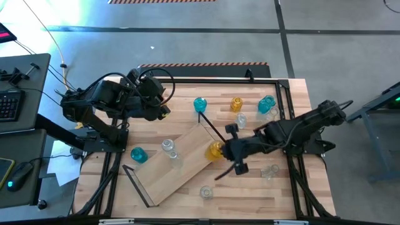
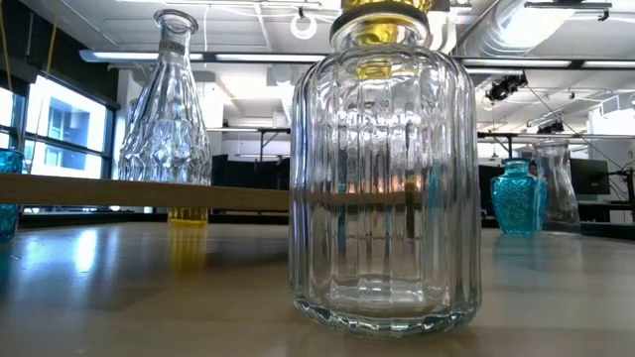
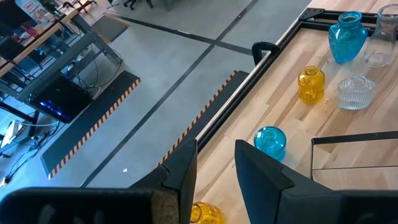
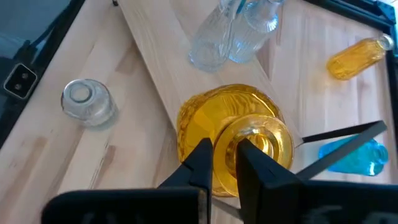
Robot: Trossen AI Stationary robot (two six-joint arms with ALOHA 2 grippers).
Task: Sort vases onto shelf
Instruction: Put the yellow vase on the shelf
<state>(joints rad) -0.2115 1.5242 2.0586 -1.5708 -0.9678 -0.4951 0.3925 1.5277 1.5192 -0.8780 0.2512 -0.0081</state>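
The right arm is stretched low across the desk [image 1: 187,112] from the right edge toward the middle, its wrist angled down. The right tool [image 4: 225,154] is seen closed narrowly on the rim of an amber vase [image 4: 230,134], one finger inside the mouth and one outside. That vase is held above the edge of the shelf [image 1: 181,162], a light board lying diagonally on the desk, with a black wire frame [image 1: 139,184] at its far end from the tool.

Just beyond the held vase, two clear vases [image 4: 233,31] are seen on the board. A small clear jar [image 4: 87,102] is found on the desk beside the board, and a teal vase [image 4: 351,155] and a standing amber vase [image 4: 357,56] on the other side.

The left arm is folded back at the desk's left rear corner, raised off the surface. The left tool [image 3: 214,171] is held partly open over the desk's back edge, nothing between its fingers. Ahead of it a teal vase [image 3: 270,142] and an amber jar [image 3: 311,84] are seen.
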